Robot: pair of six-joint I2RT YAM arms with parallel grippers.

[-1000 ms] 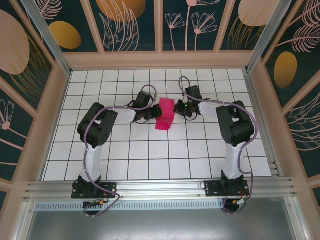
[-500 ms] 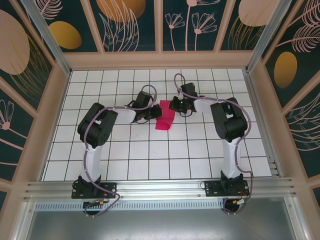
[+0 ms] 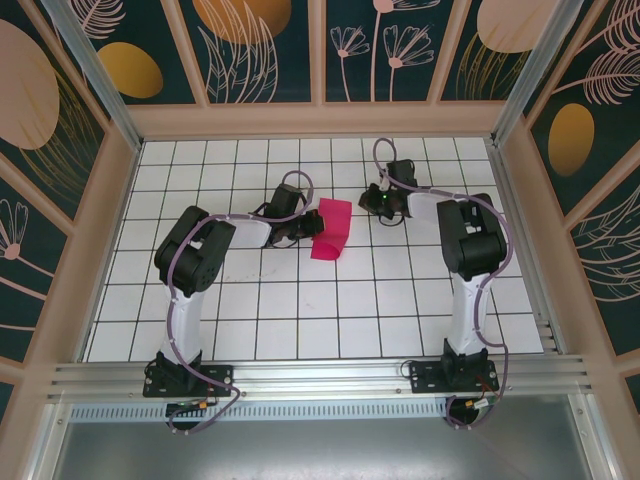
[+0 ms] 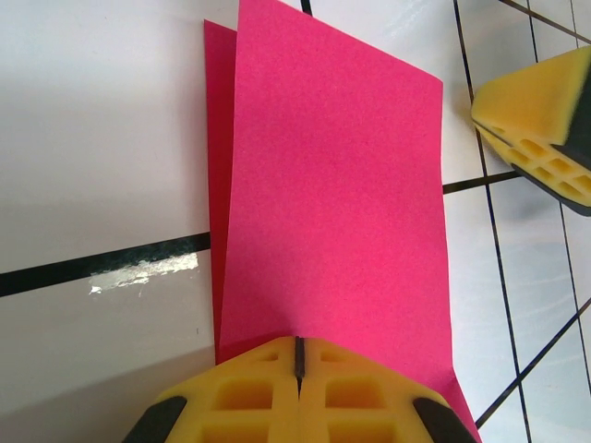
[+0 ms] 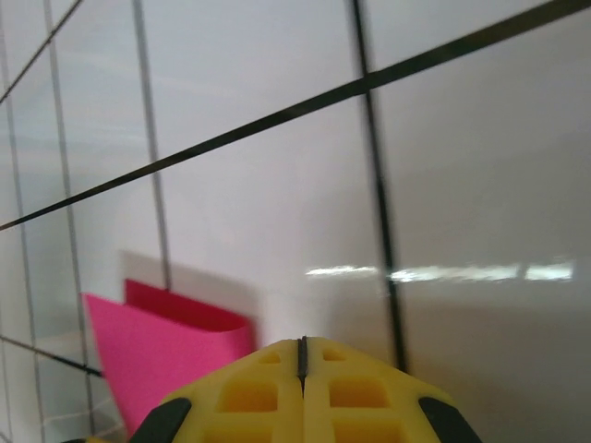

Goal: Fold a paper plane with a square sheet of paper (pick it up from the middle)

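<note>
The square sheet of paper (image 3: 331, 232) is magenta-pink and lies folded in half on the white grid floor, one layer peeking out along its edge (image 4: 220, 185). My left gripper (image 3: 309, 228) is shut, with its yellow tips (image 4: 298, 346) resting on the sheet's near edge; no paper shows between them. My right gripper (image 3: 373, 203) is also shut and holds nothing. It hovers just to the right of the sheet, and its fingers (image 4: 540, 120) appear at the upper right of the left wrist view. From the right wrist (image 5: 301, 343), the sheet's rounded fold (image 5: 162, 355) sits at the lower left. No paper plane is in view.
White floor with black grid lines (image 3: 300, 300) stretches all round the sheet. Wooden-framed walls (image 3: 320, 120) close the back and sides. An aluminium rail (image 3: 320, 375) runs along the near edge by the arm bases.
My right gripper has drawn back from the sheet's right edge, rightward and toward the back wall. The sheet and my left gripper have stayed put.
</note>
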